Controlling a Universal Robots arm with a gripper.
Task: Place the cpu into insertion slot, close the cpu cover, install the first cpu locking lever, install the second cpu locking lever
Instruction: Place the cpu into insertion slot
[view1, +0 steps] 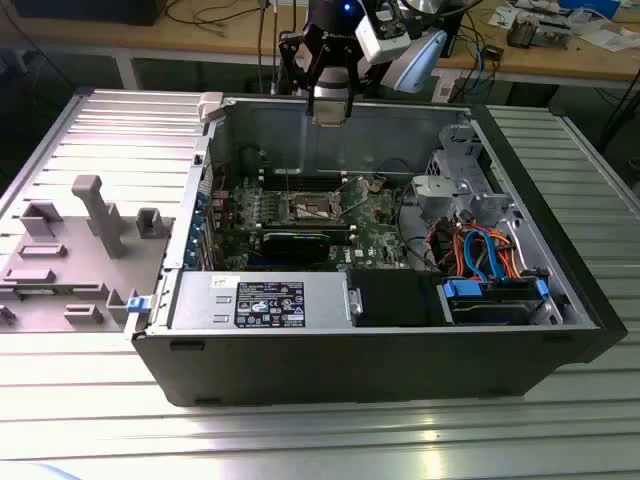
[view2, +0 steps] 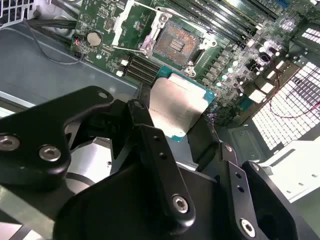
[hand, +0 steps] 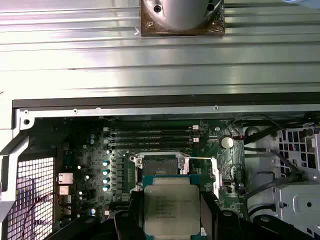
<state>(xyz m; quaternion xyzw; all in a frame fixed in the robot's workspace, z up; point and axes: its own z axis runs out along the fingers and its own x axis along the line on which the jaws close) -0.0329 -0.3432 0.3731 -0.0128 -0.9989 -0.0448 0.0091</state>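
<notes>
My gripper (view1: 332, 108) hangs over the back wall of the open computer case, high above the green motherboard (view1: 375, 232). In both wrist views it is shut on the cpu (view2: 176, 102) (hand: 167, 205), a flat square chip with a silver top and green rim, held by its two side edges between the black fingers (view2: 150, 137) (hand: 131, 216). The insertion slot (view2: 176, 44) (hand: 159, 163) (view1: 310, 208) lies bare below, its dark pin field showing. The cpu cover (view2: 134, 24) stands swung open beside the slot. A thin locking lever (hand: 200, 159) sticks out by the socket frame.
Tall case walls (view1: 340, 135) ring the board. A grey power supply (view1: 265, 300) and a blue-trimmed drive bay (view1: 495, 295) line the near side, with orange and blue cables (view1: 480, 250) beside them. Memory slots (hand: 150, 137) run next to the socket. A grey fixture (view1: 90, 215) stands at the exterior view's left.
</notes>
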